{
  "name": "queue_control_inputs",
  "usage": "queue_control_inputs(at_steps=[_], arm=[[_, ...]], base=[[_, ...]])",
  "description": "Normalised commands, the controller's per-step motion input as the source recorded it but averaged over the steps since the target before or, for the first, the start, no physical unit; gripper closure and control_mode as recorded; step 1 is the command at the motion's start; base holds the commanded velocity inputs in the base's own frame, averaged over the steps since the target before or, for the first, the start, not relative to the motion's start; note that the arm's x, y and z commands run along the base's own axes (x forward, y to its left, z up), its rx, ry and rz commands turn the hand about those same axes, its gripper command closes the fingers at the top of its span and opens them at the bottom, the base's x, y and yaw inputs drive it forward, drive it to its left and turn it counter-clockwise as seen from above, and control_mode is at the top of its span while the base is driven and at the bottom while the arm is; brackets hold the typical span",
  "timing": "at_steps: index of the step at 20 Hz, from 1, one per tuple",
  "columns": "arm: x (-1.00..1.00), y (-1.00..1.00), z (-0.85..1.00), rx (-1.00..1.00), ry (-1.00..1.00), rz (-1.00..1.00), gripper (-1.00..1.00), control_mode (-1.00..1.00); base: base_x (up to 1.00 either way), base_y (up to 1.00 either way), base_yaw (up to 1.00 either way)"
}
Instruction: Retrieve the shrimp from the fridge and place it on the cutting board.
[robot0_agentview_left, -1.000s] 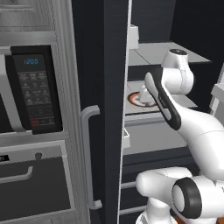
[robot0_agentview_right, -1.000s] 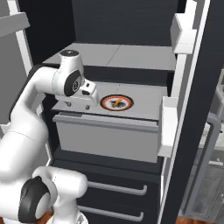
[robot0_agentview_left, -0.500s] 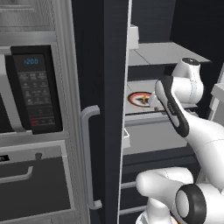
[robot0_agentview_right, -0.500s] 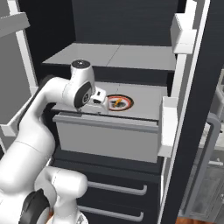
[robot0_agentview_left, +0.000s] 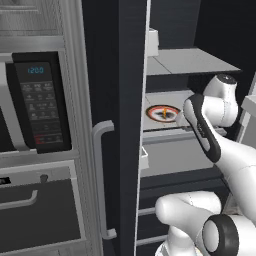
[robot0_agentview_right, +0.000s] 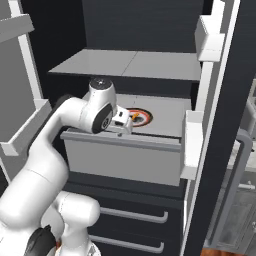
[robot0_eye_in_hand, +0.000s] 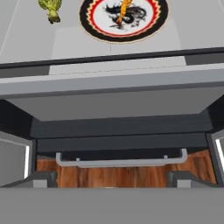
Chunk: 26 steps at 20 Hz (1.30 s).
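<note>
We are reaching into the open fridge (robot0_agentview_right: 210, 150), our gripper (robot0_agentview_right: 125, 121) hovering at the near edge of the middle shelf (robot0_agentview_right: 165, 122). The shrimp (robot0_eye_in_hand: 124, 10) is lying on a white plate (robot0_eye_in_hand: 148, 19) with an orange-red ring, just beyond the hand, so the arm is bending in low from the left under the upper shelf (robot0_agentview_right: 130, 65). A yellow-green lump (robot0_eye_in_hand: 50, 9) is sitting beside the plate. The fingertips seem spread and empty, though they are small and hard to read.
</note>
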Motion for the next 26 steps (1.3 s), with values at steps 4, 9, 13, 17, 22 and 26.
queue_control_inputs(at_steps=[4,9,13,17,22,26], arm=[[0.39,-0.01,0.0,0.0,0.0,-0.08,-1.0,-1.0],[0.39,0.0,0.0,0.0,-0.01,-0.07,-1.0,-1.0],[0.35,-0.01,0.0,0.0,0.0,-0.06,-1.0,-1.0],[0.35,-0.03,-0.02,0.0,-0.05,-0.04,-1.0,-1.0],[0.39,0.0,-0.12,0.0,-0.03,0.0,-1.0,-1.0],[0.36,-0.01,-0.24,0.0,0.0,0.0,-1.0,-1.0]], base=[[0.0,0.0,0.0],[0.0,0.0,0.0],[0.0,0.0,0.0],[0.0,0.0,0.0],[0.0,0.0,0.0],[0.0,0.0,0.0]])
